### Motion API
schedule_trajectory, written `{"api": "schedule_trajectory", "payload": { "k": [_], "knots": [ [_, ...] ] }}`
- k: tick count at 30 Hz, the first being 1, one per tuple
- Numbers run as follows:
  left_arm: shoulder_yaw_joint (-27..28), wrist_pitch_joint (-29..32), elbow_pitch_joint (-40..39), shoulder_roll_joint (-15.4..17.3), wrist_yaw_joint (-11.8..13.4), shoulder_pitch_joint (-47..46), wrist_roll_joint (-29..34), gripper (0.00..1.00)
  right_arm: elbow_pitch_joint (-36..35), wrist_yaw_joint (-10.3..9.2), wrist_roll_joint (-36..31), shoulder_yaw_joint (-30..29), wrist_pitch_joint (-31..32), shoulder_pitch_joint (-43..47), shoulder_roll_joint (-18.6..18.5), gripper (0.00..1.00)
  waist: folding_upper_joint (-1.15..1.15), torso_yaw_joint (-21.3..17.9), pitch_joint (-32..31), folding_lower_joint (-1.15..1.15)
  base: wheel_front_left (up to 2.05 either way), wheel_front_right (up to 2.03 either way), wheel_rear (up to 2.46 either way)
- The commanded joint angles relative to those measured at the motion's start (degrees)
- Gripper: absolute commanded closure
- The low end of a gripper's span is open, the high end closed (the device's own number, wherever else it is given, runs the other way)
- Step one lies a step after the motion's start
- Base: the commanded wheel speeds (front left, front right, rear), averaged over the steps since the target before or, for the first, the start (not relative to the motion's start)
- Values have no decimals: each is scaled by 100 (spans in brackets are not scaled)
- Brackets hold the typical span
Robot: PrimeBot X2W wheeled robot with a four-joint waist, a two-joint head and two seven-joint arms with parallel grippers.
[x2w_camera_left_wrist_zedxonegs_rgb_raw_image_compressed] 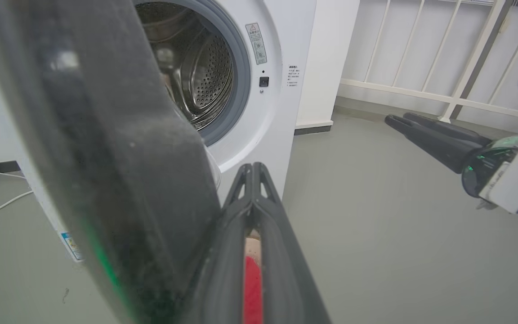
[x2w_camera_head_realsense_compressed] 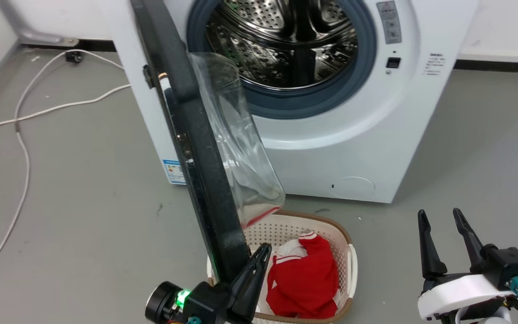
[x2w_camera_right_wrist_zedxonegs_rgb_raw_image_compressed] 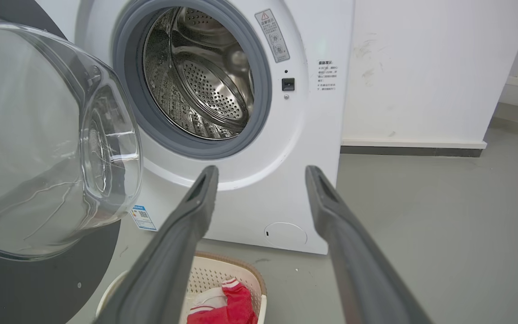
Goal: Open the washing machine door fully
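Fingers [x2w_camera_left_wrist_zedxonegs_rgb_raw_image_compressed: 234, 225] of the left gripper [x2w_camera_left_wrist_zedxonegs_rgb_raw_image_compressed: 252, 167] are pressed together, empty, lying along the inner edge of the washing machine door [x2w_camera_head_realsense_compressed: 196, 148]. It stands roughly square to the front, hinged at the drum's [x2w_camera_head_realsense_compressed: 286, 40] nine o'clock; further swing seems left. At five o'clock, the right gripper [x2w_camera_head_realsense_compressed: 439, 211] gapes.

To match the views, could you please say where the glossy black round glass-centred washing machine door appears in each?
Head view: washing machine door edge-on, diagonal, top to bottom centre.
Left wrist view: door, left half.
Right wrist view: door, left side.
Shared landmark: perforated steel drum.
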Motion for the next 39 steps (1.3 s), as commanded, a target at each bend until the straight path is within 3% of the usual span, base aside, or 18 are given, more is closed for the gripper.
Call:
{"api": "schedule_trajectory", "payload": {
  "k": [1, 22, 27, 39],
  "knots": [
    [38, 41, -56, 49, 50, 114, -23, 100, -34, -2, -43, -4, 7, 92, 12, 0, 0, 189, -63, 0, 0, 0, 0],
    [464, 98, -293, 411, 488, 515, -141, 100, -111, -3, 59, 2, 76, 205, 11, 0, 0, 1651, -167, 0, 0, 0, 0],
    [711, -8, -175, 525, 602, 473, -201, 100, -106, -3, 58, 21, 73, 149, 10, 0, 0, 1801, -128, 0, 0, 0, 0],
    [1504, -349, 407, 723, 837, 22, -465, 100, -171, -3, -20, 37, 173, 38, 10, 0, 0, 1753, 70, 0, 0, 0, 0]
  ]
}}
